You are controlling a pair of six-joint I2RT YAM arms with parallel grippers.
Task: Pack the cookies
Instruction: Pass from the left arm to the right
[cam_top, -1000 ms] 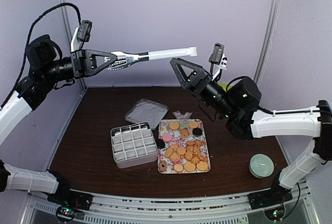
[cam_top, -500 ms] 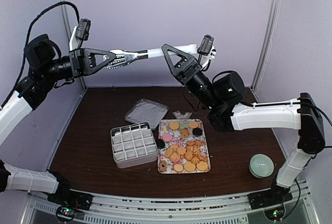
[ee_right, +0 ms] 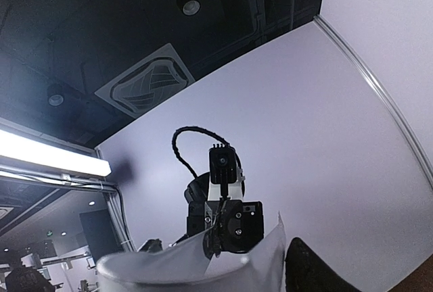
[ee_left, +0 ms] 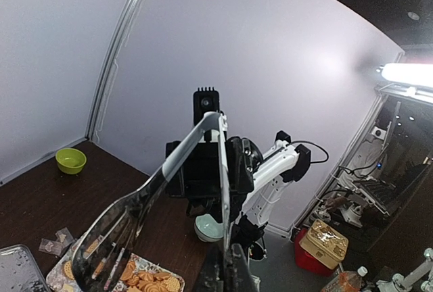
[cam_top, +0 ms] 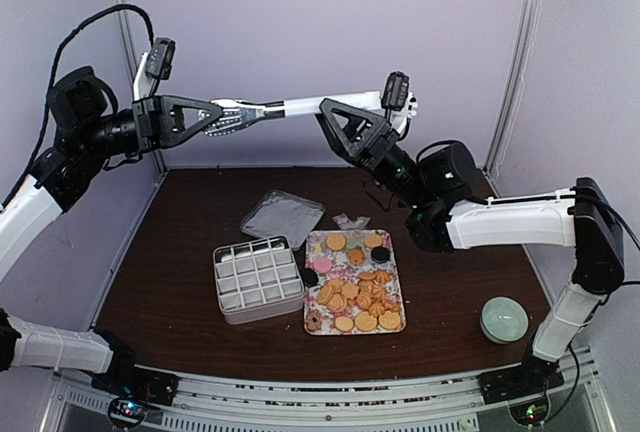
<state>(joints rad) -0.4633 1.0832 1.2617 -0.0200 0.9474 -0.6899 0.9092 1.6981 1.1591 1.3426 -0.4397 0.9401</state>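
Tongs (cam_top: 300, 107) held high across the middle; cookies (cam_top: 358, 287) lie open below

The cookies (cam_top: 357, 290) — golden, pink, dark — lie crowded on the floral tray (cam_top: 317, 248).

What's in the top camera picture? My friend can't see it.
High above a dark table, the robot's left gripper holds tongs and its right gripper is at their white end. Below sit cookies and an empty divided box.

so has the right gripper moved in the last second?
Yes. The right gripper went left and slightly up, away from the post, reaching the tongs at their handle end.
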